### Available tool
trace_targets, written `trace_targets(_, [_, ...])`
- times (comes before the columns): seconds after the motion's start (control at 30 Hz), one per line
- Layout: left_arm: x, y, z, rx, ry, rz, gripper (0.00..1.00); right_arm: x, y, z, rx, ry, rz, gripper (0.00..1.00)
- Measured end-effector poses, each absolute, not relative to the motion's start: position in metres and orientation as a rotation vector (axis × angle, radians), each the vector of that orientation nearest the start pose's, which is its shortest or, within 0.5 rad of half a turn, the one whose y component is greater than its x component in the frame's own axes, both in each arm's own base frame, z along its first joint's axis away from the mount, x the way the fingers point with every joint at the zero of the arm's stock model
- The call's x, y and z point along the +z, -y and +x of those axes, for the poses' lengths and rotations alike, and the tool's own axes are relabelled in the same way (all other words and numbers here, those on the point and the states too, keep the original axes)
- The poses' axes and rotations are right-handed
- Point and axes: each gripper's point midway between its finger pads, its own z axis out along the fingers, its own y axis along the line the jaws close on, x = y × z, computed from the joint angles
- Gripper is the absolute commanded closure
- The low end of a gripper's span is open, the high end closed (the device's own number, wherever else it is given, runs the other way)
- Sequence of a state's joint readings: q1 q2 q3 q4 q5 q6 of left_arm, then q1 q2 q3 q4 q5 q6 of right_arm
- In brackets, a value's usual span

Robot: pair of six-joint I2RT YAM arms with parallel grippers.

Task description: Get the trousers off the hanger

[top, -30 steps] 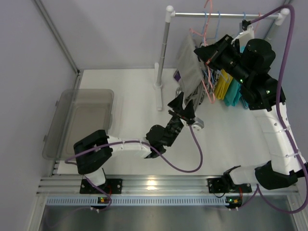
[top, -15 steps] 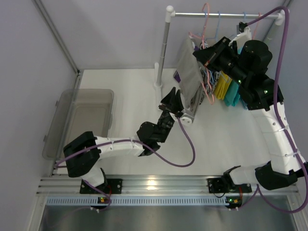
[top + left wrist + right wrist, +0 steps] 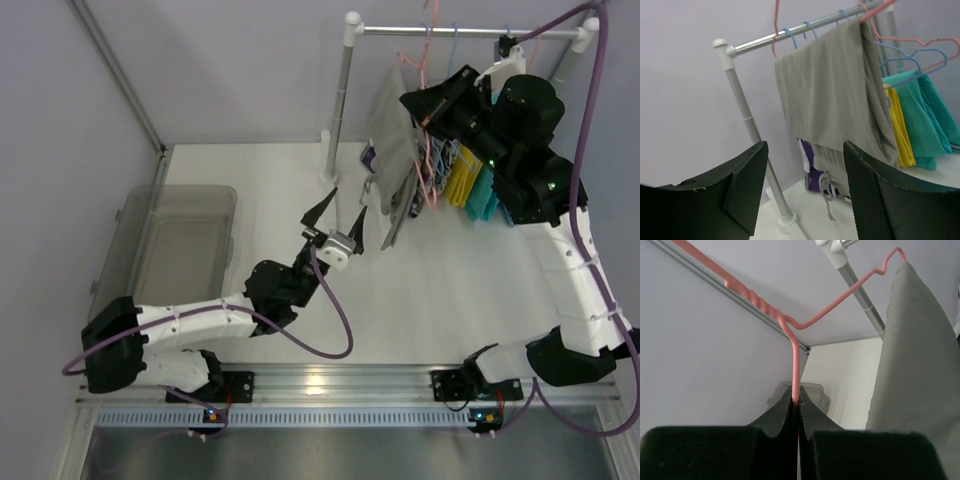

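Grey trousers (image 3: 395,150) are draped over a pink hanger (image 3: 795,365) below the clothes rail (image 3: 470,32). The hanger's wire is pinched by the right gripper (image 3: 795,407). The left gripper (image 3: 345,208) is spread wide and empty, near the cloth. The fabric is judged soft, light and limp, best grasped at its hanging lower edge.
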State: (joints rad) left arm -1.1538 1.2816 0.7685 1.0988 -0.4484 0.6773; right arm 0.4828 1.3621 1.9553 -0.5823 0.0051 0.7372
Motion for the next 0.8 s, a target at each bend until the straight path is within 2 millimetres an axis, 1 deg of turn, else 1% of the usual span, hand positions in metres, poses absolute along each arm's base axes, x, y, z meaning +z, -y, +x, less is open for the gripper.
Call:
trace_targets(0.1, [0.376,0.329,0.249,-0.241,-0.957,0.575,0.32,0.533,-0.207,0.33,0.935,-1.624,0.225,1.0])
trace_targets(0.27, [0.337,0.354,0.248,-0.27,-1.021,0.72,0.3,0.526,-0.218,0.333,0.915,-1.65,0.229,1.0])
trace_targets(0.37, [0.324,0.362,0.244,-0.296,-1.04,0.784,0.3,0.523,-0.223,0.336,0.9,-1.663,0.23,1.0])
trace_targets(0.47, [0.32,0.368,0.244,-0.312,-1.053,0.801,0.3,0.521,-0.228,0.336,0.892,-1.673,0.221,1.0])
trace_targets(0.6, [0.323,0.377,0.249,-0.325,-1.062,0.8,0.33,0.519,-0.231,0.335,0.888,-1.68,0.21,1.0])
trace_targets(0.67, [0.326,0.38,0.254,-0.33,-1.065,0.791,0.33,0.519,-0.232,0.334,0.885,-1.682,0.207,1.0])
trace_targets(0.8, [0.328,0.383,0.27,-0.32,-1.087,0.768,0.37,0.519,-0.233,0.333,0.885,-1.683,0.201,1.0])
